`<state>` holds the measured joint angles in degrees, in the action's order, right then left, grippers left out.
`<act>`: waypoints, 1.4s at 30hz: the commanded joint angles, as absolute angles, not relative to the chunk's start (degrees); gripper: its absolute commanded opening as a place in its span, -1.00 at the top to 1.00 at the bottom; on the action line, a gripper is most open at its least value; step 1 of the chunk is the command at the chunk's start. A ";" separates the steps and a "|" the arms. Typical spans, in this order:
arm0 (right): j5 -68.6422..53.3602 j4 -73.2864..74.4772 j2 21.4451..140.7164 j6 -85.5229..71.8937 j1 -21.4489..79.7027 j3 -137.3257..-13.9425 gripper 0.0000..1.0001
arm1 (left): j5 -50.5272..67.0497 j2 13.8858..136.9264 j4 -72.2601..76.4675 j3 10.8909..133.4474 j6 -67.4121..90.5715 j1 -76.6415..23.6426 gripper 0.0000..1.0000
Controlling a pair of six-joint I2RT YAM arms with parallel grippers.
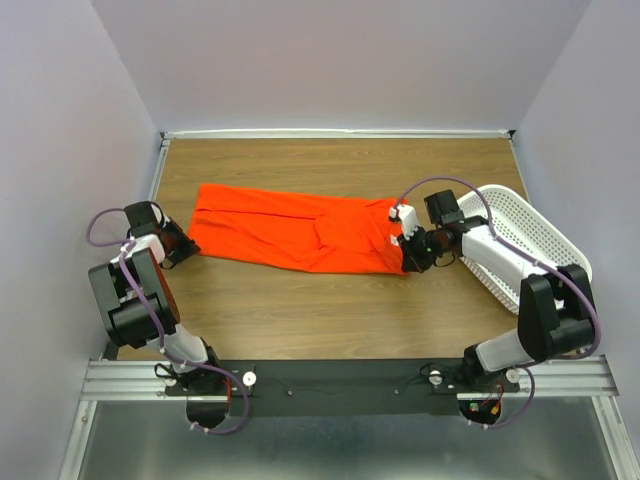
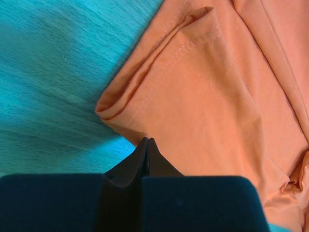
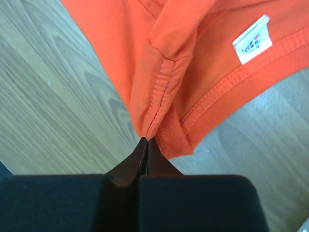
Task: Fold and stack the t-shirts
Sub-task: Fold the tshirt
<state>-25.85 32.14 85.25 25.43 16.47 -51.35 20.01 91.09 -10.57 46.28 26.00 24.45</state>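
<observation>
Only in the top external view was the whole layout seen: the t-shirt [image 1: 300, 228] was laid flat on the wooden table [image 1: 330, 320], drawn out in a long band from 9 o'clock to 3 o'clock across the middle, with a white basket [image 1: 530, 225] tilted at its 3 o'clock side, just past the right arm. In that view the left gripper [image 1: 185, 247] was found at the 8 o'clock corner of the cloth and the right gripper [image 1: 408, 250] at its 4 o'clock end, but how the jaws stood could not be made out there. That was given by the wrist views alone. In the left wrist view the dark fingers [image 2: 130, 166] were seen pressed together on the edge of the cloth, a stitched hem with a rolled, open fold lying toward 11 o'clock of the tips; the table was rendered blue-green and the cloth a paler orange there. In the right wrist view the fingers [image 3: 130, 164] were likewise pressed together, pinching the shirt where a ribbed seam was gathered to a point at the tips. The round collar [image 3: 231, 82] was shown only here, curving away toward 2 o'clock, with a small white label [image 3: 252, 39] sewn inside it. The cloth was bright orange and plain, with soft creases near its middle.
</observation>
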 commanded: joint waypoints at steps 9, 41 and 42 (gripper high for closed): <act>-20.39 34.89 82.70 27.25 16.26 -47.64 0.99 | 17.84 91.93 -11.60 47.55 25.22 25.22 0.96; -40.46 39.66 68.48 25.50 16.17 -56.69 -0.31 | 31.21 78.30 -6.50 59.29 17.41 9.34 0.53; -42.69 38.59 68.03 24.71 16.17 -56.52 -0.31 | 30.77 79.27 -6.50 61.24 16.10 6.79 0.49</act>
<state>-26.55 40.01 70.81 27.18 16.43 -54.76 27.51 77.89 -8.08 54.87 20.71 15.46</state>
